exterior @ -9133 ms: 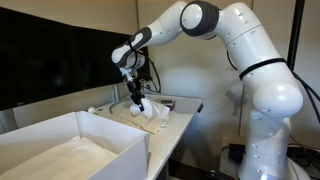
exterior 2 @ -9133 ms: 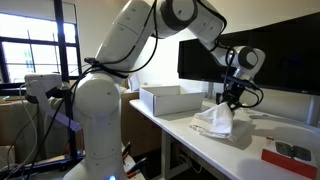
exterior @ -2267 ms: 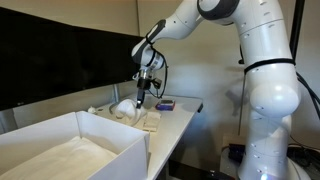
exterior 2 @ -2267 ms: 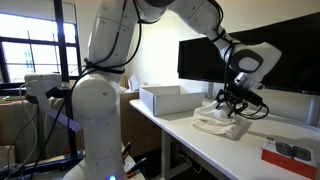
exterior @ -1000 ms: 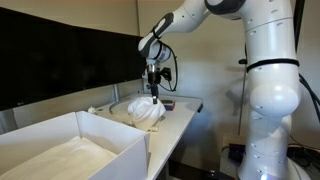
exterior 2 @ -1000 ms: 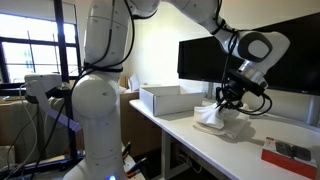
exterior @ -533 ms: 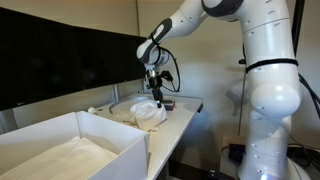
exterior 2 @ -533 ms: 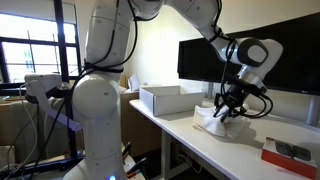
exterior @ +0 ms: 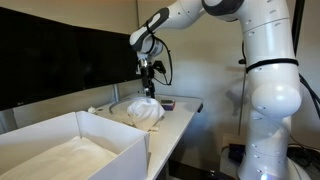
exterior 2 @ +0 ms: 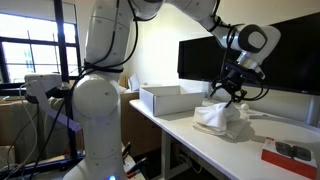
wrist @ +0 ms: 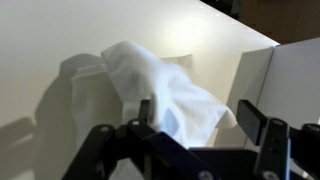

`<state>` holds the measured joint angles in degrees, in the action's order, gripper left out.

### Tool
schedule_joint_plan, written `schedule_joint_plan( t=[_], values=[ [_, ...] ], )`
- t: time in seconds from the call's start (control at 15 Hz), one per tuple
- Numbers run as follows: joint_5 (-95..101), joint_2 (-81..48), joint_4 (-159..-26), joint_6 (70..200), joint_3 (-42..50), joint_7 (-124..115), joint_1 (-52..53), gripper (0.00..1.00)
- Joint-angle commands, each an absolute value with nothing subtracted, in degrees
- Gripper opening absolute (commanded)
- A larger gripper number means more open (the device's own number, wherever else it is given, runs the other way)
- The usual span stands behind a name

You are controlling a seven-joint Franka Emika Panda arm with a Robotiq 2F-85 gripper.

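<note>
White crumpled cloth [exterior: 145, 111] lies heaped on the white table [exterior: 183, 112], beyond the far end of the open white box [exterior: 75, 140]. In both exterior views the gripper [exterior: 149, 90] hangs directly over the heap, pointing down, with the cloth's raised peak just below its fingertips. From these angles its opening cannot be judged. An exterior view adds the black monitor [exterior 2: 285, 55] behind the gripper [exterior 2: 217, 93] and a flat red object [exterior 2: 290, 157] lying well apart from the cloth [exterior 2: 222, 118] at the near end of the table. The wrist view alone settles the jaws: the two fingers [wrist: 143, 114] stand wide apart, and a raised fold of the cloth [wrist: 150, 80] sits in the gap between them, unclamped. Whether the fold touches either finger cannot be told. The same view shows a wall of the box [wrist: 290, 70] at right and bare table [wrist: 60, 35] beyond the cloth.
</note>
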<state>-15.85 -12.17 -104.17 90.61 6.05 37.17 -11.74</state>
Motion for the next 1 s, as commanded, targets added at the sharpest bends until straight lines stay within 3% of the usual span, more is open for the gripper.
schedule_joint_plan(
  t=[0.0,0.93],
  values=[
    [-18.05,-15.69,-96.95,85.75,6.4,33.47,-12.59,1.0],
    [-13.24,-25.6,-91.2,84.4,5.35,23.83,-12.08,1.0]
  ],
)
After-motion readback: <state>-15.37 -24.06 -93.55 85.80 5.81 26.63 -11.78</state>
